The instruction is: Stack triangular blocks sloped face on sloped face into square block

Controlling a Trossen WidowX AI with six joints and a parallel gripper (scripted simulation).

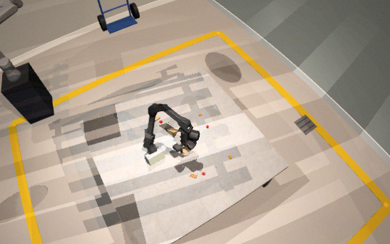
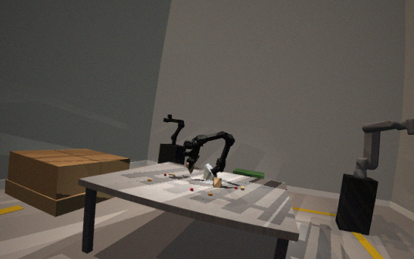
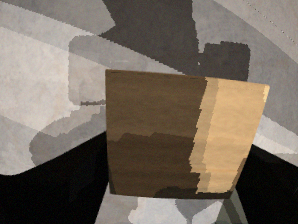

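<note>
My gripper (image 1: 184,150) (image 2: 189,166) is shut on a wooden triangular block (image 3: 180,141) and holds it a little above the table (image 1: 224,189) (image 2: 135,187). In the wrist view the block fills the middle of the frame between the two dark fingers, with a flat face toward the camera. In the top view only a tan sliver of it (image 1: 186,152) shows under the hand. The other triangular block (image 1: 172,131) (image 2: 217,182) rests on the table, apart from the gripper, behind it near the arm.
The arm's pale base (image 1: 155,157) (image 2: 208,173) stands on the table beside the gripper. Small red cubes (image 1: 203,173) (image 1: 207,126) and flat orange pieces (image 1: 193,175) (image 1: 230,156) lie scattered around. A cardboard crate (image 2: 60,170) stands on the floor to the left.
</note>
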